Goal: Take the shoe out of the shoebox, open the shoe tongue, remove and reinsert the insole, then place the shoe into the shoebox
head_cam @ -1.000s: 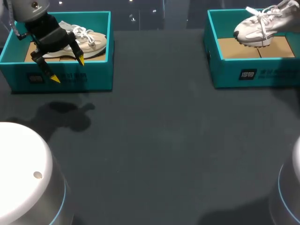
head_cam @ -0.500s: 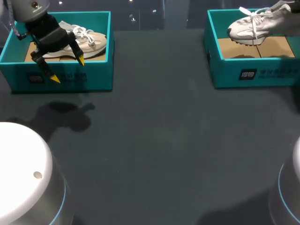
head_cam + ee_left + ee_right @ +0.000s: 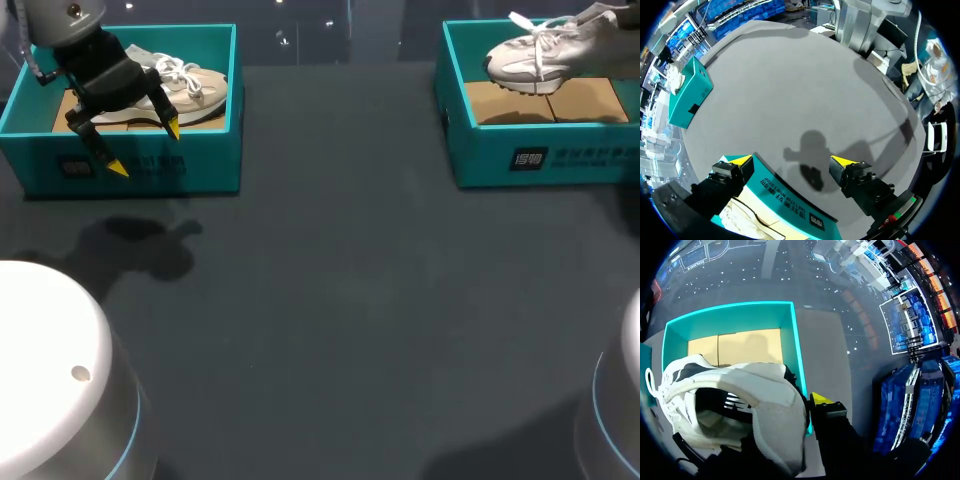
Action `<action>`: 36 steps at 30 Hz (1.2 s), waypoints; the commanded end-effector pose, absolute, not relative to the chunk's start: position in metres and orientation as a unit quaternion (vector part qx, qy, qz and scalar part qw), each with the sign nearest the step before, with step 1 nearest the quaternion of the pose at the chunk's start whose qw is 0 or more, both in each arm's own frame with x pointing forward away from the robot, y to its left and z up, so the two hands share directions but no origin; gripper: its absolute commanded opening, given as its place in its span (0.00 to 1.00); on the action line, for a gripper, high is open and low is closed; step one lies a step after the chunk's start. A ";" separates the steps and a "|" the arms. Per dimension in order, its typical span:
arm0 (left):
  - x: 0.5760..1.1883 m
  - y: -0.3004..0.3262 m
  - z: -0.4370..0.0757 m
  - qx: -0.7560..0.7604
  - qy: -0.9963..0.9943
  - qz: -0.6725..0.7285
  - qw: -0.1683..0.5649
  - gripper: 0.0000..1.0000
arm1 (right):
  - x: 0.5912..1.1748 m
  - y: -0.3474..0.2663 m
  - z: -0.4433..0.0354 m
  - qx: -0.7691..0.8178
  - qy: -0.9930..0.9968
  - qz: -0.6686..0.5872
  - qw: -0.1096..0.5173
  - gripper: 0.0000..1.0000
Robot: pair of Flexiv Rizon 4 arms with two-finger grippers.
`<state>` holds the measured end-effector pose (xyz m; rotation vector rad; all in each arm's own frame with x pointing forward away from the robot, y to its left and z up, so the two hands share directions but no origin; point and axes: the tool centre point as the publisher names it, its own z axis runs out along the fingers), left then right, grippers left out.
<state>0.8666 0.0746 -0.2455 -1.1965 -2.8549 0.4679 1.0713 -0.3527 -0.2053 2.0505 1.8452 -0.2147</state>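
A white shoe (image 3: 540, 55) hangs tilted above the right teal shoebox (image 3: 530, 158), clear of its cardboard floor. In the right wrist view my right gripper (image 3: 787, 405) is shut on the heel of the white shoe (image 3: 740, 400). One yellow fingertip (image 3: 820, 399) shows outside the heel, and the other is hidden inside the shoe. The right shoebox (image 3: 790, 335) lies below. A beige shoe (image 3: 195, 90) lies in the left teal shoebox (image 3: 160, 170). My left gripper (image 3: 145, 148) hangs open over that box's front wall. In its wrist view the left gripper (image 3: 791, 160) holds nothing.
Dark table surface (image 3: 340, 280) spreads between the two boxes. White rounded robot bases stand at the front left (image 3: 45, 370) and front right (image 3: 620, 400) corners. The right shoebox (image 3: 690, 97) shows far across the table in the left wrist view.
The white shoe has moved a little left and downward over the right shoebox in my right gripper. The left arm has stayed still.
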 end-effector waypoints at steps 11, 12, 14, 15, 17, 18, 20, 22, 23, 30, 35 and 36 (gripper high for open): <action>0.866 0.075 -0.245 -0.382 -0.912 0.148 0.005 1.00 | 1.059 -0.349 -0.235 0.725 0.660 -0.082 0.178 0.00; 0.866 0.075 -0.245 -0.382 -0.912 0.148 0.005 1.00 | 1.058 -0.349 -0.237 0.725 0.662 -0.081 0.175 0.00; 0.866 0.075 -0.245 -0.382 -0.912 0.148 0.005 1.00 | 1.056 -0.348 -0.240 0.724 0.662 -0.080 0.175 0.00; 0.866 0.075 -0.245 -0.382 -0.912 0.148 0.005 1.00 | 1.055 -0.349 -0.243 0.725 0.662 -0.077 0.173 0.00; 0.866 0.075 -0.245 -0.382 -0.912 0.148 0.005 1.00 | 1.054 -0.351 -0.247 0.728 0.661 -0.076 0.167 0.00; 0.866 0.075 -0.245 -0.382 -0.912 0.148 0.005 1.00 | 1.054 -0.353 -0.250 0.730 0.660 -0.071 0.160 0.00; 0.866 0.075 -0.245 -0.382 -0.912 0.148 0.005 1.00 | 1.052 -0.355 -0.255 0.732 0.659 -0.071 0.159 0.00; 0.866 0.075 -0.245 -0.382 -0.912 0.148 0.005 1.00 | 1.048 -0.356 -0.260 0.732 0.661 -0.067 0.153 0.00; 0.866 0.075 -0.245 -0.382 -0.912 0.148 0.005 1.00 | 1.046 -0.357 -0.262 0.732 0.661 -0.067 0.153 0.00; 0.866 0.075 -0.245 -0.382 -0.912 0.148 0.005 1.00 | 1.035 -0.357 -0.270 0.711 0.683 -0.048 0.159 0.00; 0.866 0.075 -0.245 -0.382 -0.912 0.148 0.005 1.00 | 1.035 -0.357 -0.270 0.711 0.683 -0.048 0.159 0.00; 0.866 0.075 -0.245 -0.382 -0.912 0.148 0.005 1.00 | 1.035 -0.357 -0.270 0.711 0.683 -0.048 0.159 0.00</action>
